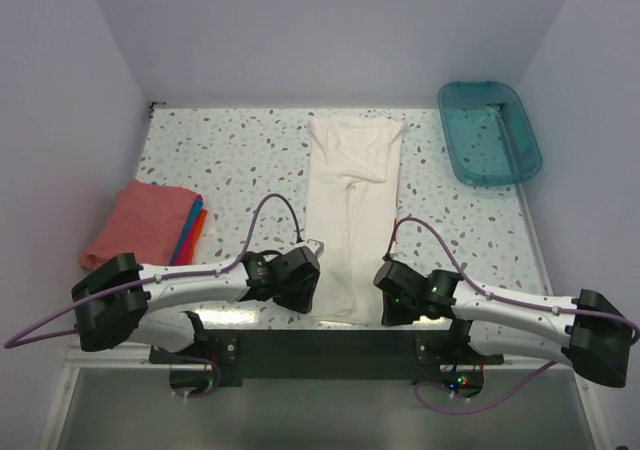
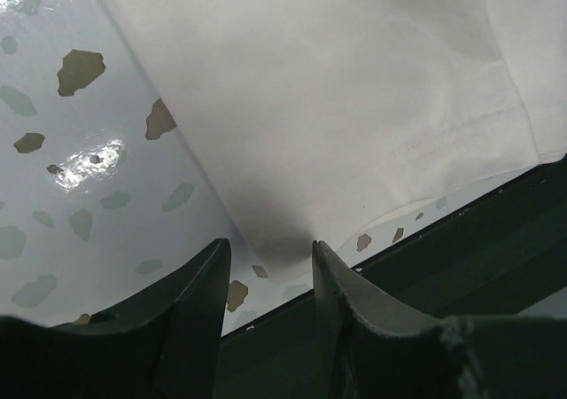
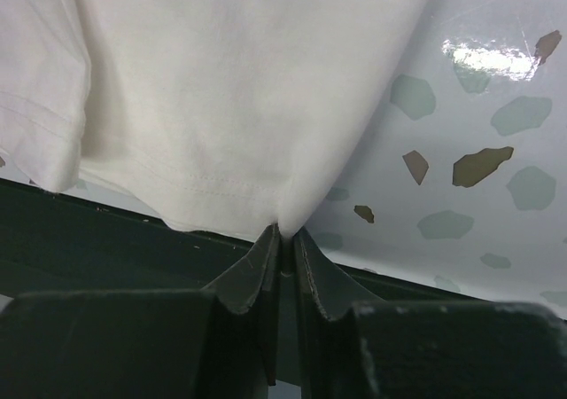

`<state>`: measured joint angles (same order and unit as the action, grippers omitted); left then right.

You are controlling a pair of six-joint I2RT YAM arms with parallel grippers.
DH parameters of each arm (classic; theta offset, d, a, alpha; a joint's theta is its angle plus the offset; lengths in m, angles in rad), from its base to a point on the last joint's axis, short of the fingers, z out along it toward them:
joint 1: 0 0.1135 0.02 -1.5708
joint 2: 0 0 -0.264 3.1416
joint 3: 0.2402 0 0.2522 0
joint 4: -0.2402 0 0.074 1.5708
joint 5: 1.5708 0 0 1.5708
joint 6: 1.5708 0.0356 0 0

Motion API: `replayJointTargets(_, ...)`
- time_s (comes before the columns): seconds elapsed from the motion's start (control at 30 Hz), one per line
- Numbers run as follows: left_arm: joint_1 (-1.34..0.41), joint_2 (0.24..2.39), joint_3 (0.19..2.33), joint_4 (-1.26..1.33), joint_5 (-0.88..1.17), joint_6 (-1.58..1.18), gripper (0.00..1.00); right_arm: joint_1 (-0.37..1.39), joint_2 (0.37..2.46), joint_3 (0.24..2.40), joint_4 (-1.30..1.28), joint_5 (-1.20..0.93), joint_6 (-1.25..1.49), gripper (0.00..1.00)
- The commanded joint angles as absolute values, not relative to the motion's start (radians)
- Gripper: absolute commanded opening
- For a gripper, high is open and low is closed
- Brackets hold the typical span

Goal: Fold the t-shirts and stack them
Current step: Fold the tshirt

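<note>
The white t-shirt [image 1: 352, 205] lies folded lengthwise in a long strip down the middle of the table, no print showing. My left gripper [image 1: 310, 286] is at its near left corner. In the left wrist view the gripper [image 2: 270, 248] is open, and the shirt's [image 2: 337, 106] corner lies just in front of the gap. My right gripper [image 1: 388, 292] is at the near right corner. In the right wrist view it [image 3: 285, 232] is shut on the hem of the shirt [image 3: 221, 106]. Folded salmon-pink [image 1: 140, 220], orange-red [image 1: 197, 232] and blue [image 1: 186, 238] shirts are stacked at the left.
A teal translucent tub [image 1: 488, 130] stands at the far right corner. The speckled table top [image 1: 230, 160] ends at a dark front rail [image 1: 320, 342] just below both grippers. White walls close in the back and sides.
</note>
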<state>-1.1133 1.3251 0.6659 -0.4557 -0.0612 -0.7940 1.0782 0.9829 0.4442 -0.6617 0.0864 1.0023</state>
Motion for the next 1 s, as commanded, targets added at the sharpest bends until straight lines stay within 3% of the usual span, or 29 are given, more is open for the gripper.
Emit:
replayJointTargets(0.0, -1.118, 1.353, 0.71, -0.405, -0.057, -0.796, 0.47, 1.083, 0.973, 0.434, -0.65, 0.091, 1.022, 0.12)
replayJointTargets(0.4, -1.131, 1.407, 0.68, -0.388, -0.046, -0.811, 0.38, 1.083, 0.976, 0.431, -0.643, 0.089, 1.02, 0.11)
replayJointTargets(0.5, -1.131, 1.401, 0.67, -0.393, -0.049, -0.819, 0.28, 1.083, 0.973, 0.428, -0.646, 0.09, 1.023, 0.11)
replayJointTargets(0.63, -1.131, 1.364, 0.649, -0.426, -0.078, -0.836, 0.07, 1.085, 0.953, 0.423, -0.664, 0.097, 1.029, 0.11)
replayJointTargets(0.73, -1.132, 1.318, 0.626, -0.451, -0.098, -0.859, 0.0, 1.083, 0.925, 0.42, -0.692, 0.106, 1.038, 0.08)
replayJointTargets(0.97, -1.132, 1.23, 0.543, -0.439, -0.084, -0.91, 0.0, 1.083, 0.841, 0.396, -0.73, 0.098, 1.06, 0.0)
